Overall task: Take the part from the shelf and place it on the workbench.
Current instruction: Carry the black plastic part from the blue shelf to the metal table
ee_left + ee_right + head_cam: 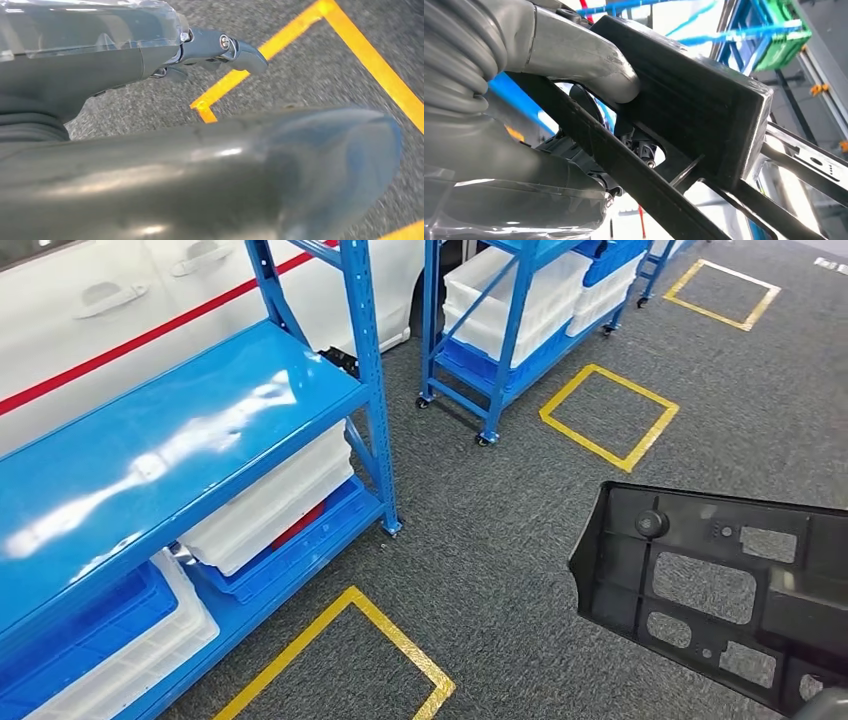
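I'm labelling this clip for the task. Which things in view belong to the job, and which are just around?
Job:
black part, gripped by right hand
blue shelf

Just around:
white bins
blue crate
yellow floor squares
white car
left hand

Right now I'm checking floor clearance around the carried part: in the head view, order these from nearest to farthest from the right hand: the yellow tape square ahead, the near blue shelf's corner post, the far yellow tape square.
The right hand grips the black plastic part, low right.
1. Yellow tape square ahead, middle.
2. Near blue shelf's corner post, left.
3. Far yellow tape square, top right.
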Robot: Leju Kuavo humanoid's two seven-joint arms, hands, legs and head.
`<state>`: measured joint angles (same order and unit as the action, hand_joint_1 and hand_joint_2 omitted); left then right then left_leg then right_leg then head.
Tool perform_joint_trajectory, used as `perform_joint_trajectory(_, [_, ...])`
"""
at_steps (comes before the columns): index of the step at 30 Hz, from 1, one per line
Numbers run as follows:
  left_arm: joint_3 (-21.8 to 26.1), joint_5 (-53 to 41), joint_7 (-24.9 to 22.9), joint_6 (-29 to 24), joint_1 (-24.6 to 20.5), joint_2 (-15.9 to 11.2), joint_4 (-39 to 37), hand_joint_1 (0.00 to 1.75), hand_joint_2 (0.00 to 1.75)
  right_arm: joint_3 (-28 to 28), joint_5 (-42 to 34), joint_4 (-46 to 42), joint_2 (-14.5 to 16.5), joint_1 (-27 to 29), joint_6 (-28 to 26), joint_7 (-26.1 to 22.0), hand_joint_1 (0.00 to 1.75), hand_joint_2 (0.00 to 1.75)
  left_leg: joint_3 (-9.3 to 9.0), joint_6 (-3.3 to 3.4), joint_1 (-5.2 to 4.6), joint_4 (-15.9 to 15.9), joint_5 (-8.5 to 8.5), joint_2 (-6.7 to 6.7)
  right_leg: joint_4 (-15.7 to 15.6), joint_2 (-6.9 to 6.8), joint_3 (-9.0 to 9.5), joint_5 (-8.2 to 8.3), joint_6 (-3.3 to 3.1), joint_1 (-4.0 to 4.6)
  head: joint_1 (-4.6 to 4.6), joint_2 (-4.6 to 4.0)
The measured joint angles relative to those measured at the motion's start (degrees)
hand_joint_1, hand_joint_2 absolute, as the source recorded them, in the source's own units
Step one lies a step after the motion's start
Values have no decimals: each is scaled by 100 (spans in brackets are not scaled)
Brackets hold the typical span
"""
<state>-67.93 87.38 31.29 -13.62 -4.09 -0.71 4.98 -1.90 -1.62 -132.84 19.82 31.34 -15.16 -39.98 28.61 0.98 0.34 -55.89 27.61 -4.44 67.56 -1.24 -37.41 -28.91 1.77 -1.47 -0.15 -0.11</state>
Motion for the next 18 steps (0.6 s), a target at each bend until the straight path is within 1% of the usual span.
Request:
perform_joint_trajectory(1, [0, 0, -2, 0, -8, -8, -3, 0, 0, 0, 23, 7, 0, -3, 4, 1, 175, 175, -6, -33, -9, -22, 23, -62, -377, -140, 231, 110, -17, 8, -1, 0])
perform_joint_trajectory(2, [1, 0, -3, 0, -14, -17, -7, 0, 0, 0, 46, 13, 1, -4, 7, 3, 175, 175, -15, -70, -19, -48, 49, -118, -671, -246, 403, 183, -49, 17, -4, 0])
perform_joint_trajectory(3, [1, 0, -5, 0, -21, -28, -10, 0, 0, 0, 73, 20, 3, -5, 10, 5, 175, 175, -30, -107, -31, -68, 71, -168, -814, -312, 479, 196, -91, 34, -10, 0])
perform_joint_trajectory(4, [2, 0, -10, -1, -27, -38, -13, 0, 0, 0, 104, 28, 5, -5, 13, 8, 175, 175, -44, -141, -39, -74, 83, -219, -832, -302, 476, 179, -139, 55, -16, 0])
perform_joint_trajectory(5, [2, 0, -14, -1, -35, -41, -13, 0, 0, 0, 142, 33, 9, -2, 13, 9, 175, 175, -67, -172, -34, -77, 91, -276, -839, -227, 459, 194, -178, 57, -20, 0])
perform_joint_trajectory(6, [1, 0, -17, -1, -46, -45, -13, 0, 0, 0, 183, 38, 12, 2, 8, 10, 175, 175, -80, -210, -19, -89, 115, -254, -849, -161, 448, 208, -217, 54, -22, 0])
perform_joint_trajectory(7, [1, 0, -19, -1, -52, -50, -13, 0, 0, 0, 226, 40, 15, 2, -3, 10, 175, 175, -62, -242, -1, -155, 186, -149, -860, -98, 437, 227, -255, 45, -23, 0])
perform_joint_trajectory(8, [0, 0, -18, 0, -53, -55, -13, 0, 0, 0, 270, 45, 19, 1, -19, 10, 175, 175, 12, -267, 15, -337, 326, 7, -873, -34, 424, 249, -293, 33, -26, 0])
perform_joint_trajectory(9, [-1, 0, -18, 0, -46, -60, -13, 0, 0, 0, 305, 52, 22, 0, -37, 10, 175, 175, 142, -284, 28, -636, 519, 193, -878, 26, 409, 267, -324, 30, -28, 0])
perform_joint_trajectory(10, [-2, 0, -19, -1, -33, -63, -13, 0, 0, 0, 341, 61, 24, -3, -61, 10, 175, 175, 318, -286, 30, -1025, 729, 316, -878, 95, 387, 281, -349, 38, -31, 0])
perform_joint_trajectory(11, [-4, 0, -22, -1, -18, -64, -13, 0, 0, 0, 377, 73, 24, -3, -90, 11, 175, 175, 502, -283, 30, -1420, 896, 368, -875, 173, 366, 293, -367, 52, -32, 0])
perform_joint_trajectory(12, [-7, 0, -27, -2, -7, -66, -13, 0, 0, 0, 417, 84, 24, -1, -125, 11, 175, 175, 632, -275, 29, -1684, 960, 385, -871, 257, 351, 304, -378, 66, -31, 0])
perform_joint_trajectory(13, [-10, 0, -33, -2, -1, -69, -13, 0, 0, 0, 459, 94, 24, 1, -166, 11, 175, 175, 673, -259, 28, -1751, 908, 395, -865, 345, 342, 312, -382, 79, -31, 0])
perform_joint_trajectory(14, [-15, 0, -40, -2, 1, -75, -13, 0, 0, 0, 500, 103, 24, 2, -210, 12, 175, 175, 611, -235, 26, -1595, 750, 413, -857, 432, 341, 318, -381, 89, -31, 0])
perform_joint_trajectory(15, [-22, 0, -46, -2, -1, -85, -14, 0, 0, 0, 539, 109, 24, 3, -256, 12, 175, 175, 460, -202, 23, -1254, 524, 468, -850, 515, 344, 323, -375, 96, -31, 0])
perform_joint_trajectory(16, [-31, 0, -50, -3, -2, -102, -17, 0, 0, 0, 577, 114, 24, 2, -313, 12, 175, 175, 284, -161, 20, -848, 331, 618, -842, 591, 344, 331, -363, 100, -28, 0])
perform_joint_trajectory(17, [-39, 0, -51, -3, -2, -118, -20, 0, 0, 0, 614, 117, 24, -1, -379, 13, 175, 175, 140, -132, 18, -494, 195, 760, -832, 667, 334, 341, -344, 102, -26, 0])
perform_joint_trajectory(18, [-46, 0, -51, -4, -1, -132, -24, 0, 0, 0, 656, 119, 25, -2, -452, 14, 175, 175, 52, -111, 11, -264, 127, 872, -827, 736, 313, 359, -313, 94, -26, 0])
